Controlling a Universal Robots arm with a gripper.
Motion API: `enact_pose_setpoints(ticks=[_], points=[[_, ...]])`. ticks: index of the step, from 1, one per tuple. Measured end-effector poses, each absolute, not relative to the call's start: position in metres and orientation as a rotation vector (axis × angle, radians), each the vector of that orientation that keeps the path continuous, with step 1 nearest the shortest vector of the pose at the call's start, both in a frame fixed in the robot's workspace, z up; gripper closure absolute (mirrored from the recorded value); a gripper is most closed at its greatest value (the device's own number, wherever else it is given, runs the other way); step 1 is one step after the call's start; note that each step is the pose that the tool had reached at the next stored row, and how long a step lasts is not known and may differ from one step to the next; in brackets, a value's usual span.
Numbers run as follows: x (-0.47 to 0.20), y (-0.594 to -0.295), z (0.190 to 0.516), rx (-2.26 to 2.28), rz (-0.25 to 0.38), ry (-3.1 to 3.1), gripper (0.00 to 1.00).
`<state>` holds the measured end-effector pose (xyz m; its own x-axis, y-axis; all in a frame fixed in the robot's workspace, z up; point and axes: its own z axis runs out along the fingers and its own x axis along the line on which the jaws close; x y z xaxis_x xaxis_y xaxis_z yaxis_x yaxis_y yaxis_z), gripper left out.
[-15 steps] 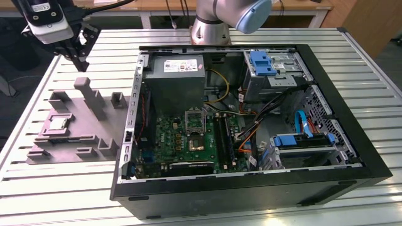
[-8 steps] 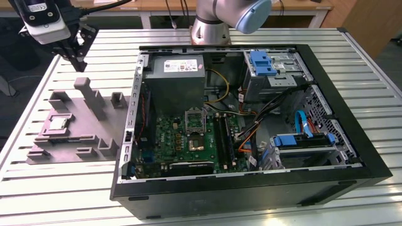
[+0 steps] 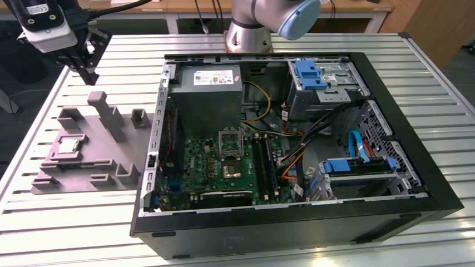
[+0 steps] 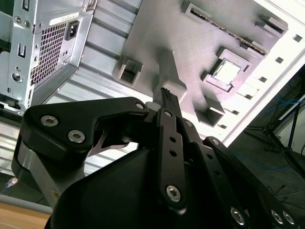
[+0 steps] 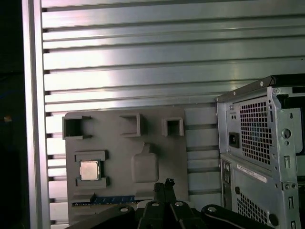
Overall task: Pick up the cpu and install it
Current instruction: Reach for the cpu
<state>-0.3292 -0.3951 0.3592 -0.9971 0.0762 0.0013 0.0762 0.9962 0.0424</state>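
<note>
One cpu (image 3: 70, 146) I count. Where does it lie?

It lies flat in a square recess of the grey tray (image 3: 104, 154), near the tray's edge at the exterior view's left, with the silvery top upward. Low raised blocks (image 3: 111, 119) of the tray stand around it, and nothing touches it.

And the tray, where is it?

It lies on the slatted metal tabletop (image 3: 74, 222), near the tabletop's edge at the exterior view's left. Just beside it, toward the exterior view's right, lies the open computer case (image 3: 297, 228) with the green circuit board (image 3: 211, 167) inside.

How are the fingers of the gripper (image 3: 91, 78)?

They are pressed together into one black tip and pinch nothing. Both wrist views show this thin tip with the tray behind it.

Is the gripper close to the cpu?

No, it is well apart. It hangs in the air over the tabletop's far corner at the exterior view's left, past the tray's far edge, and its tip points down.
</note>
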Motion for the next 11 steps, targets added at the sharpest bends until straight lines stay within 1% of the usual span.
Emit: enact_pose_setpoints(ticks=[2, 11], points=[[-0.341, -0.395, 0.359, 0.120, 0.067, 3.138, 0.89], [-0.347, -0.395, 0.358, 0.120, 0.067, 3.138, 0.89]])
